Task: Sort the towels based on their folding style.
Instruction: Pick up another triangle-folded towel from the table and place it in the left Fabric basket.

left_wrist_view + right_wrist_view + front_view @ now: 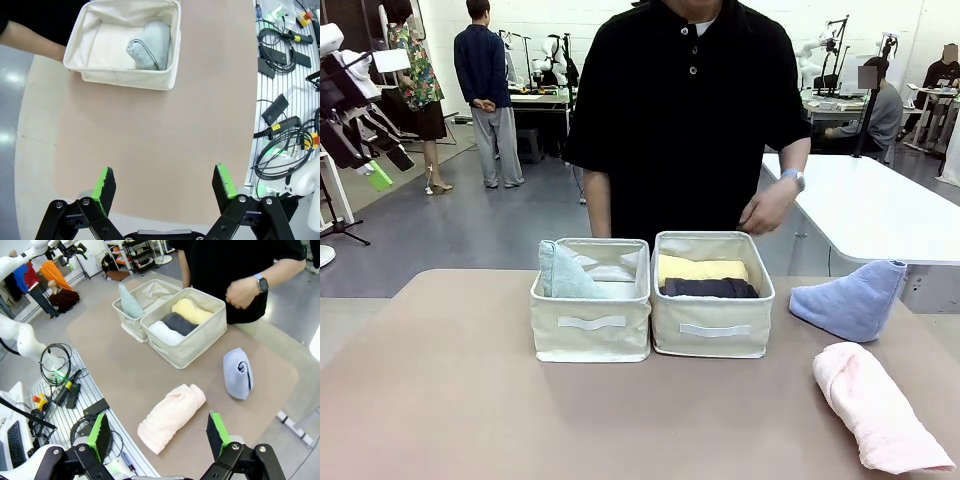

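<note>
- Left hand (164, 182) hangs over a bare stretch of the smooth tan desk (150, 130), its green pads (105, 182) wide apart with nothing between them.
- Right hand (158, 432) is tilted down at the desk, fingers spread just as wide and holding nothing.
- Straight ahead of it lies the pink roll (171, 416), a plump terry cylinder on its side.
- Farther on and apart from it rests the light blue cone (237, 373), nubby, its wide end showing a folded seam.
- Two soft cream fabric baskets with flat strap handles stand side by side.
- The left basket (590, 335) holds the pale teal cone (563, 272), leaning in a corner.
- The right basket (712, 335) holds the yellow roll (192, 311), dark grey roll (177, 323) and white roll (166, 332), packed in a row.
- The person's hand (765, 212) hovers by that basket's far corner.
</note>
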`<state>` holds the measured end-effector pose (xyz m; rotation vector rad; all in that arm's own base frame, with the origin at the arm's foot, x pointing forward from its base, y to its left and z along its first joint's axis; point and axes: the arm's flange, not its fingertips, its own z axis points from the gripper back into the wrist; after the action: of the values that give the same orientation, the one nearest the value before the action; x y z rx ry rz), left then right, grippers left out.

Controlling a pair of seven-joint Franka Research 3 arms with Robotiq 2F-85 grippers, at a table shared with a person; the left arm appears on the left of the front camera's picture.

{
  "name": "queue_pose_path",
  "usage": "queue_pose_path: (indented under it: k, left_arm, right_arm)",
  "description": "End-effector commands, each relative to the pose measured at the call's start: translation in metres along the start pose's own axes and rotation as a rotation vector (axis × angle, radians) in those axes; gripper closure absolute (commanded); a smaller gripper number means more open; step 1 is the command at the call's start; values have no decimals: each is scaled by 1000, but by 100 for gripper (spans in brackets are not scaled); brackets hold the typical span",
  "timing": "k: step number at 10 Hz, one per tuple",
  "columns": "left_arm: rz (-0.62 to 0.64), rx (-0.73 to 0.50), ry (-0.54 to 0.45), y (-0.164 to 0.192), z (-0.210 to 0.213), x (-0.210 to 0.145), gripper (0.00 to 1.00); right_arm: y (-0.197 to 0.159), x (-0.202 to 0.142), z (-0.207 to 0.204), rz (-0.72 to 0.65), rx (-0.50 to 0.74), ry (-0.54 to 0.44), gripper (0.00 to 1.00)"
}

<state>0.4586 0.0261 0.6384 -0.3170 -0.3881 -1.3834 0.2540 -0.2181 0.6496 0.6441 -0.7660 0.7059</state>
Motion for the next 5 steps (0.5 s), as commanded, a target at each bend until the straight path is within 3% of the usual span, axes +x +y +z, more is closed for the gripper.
queue_pose_path:
  k: [1, 2, 4, 5]
  left_arm:
    - [-16, -8, -14, -1, 3, -1, 0]
    - [0, 0, 0, 0, 0, 0, 0]
    - [59, -129, -359, 24, 53, -51, 0]
    - [53, -192, -484, 27, 70, -74, 0]
  right_arm:
    - [0, 2, 0, 14, 17, -27, 0]
    - [0, 2, 0, 14, 17, -27, 0]
    - [0, 2, 0, 14, 17, -27, 0]
    - [0, 2, 0, 14, 17, -27, 0]
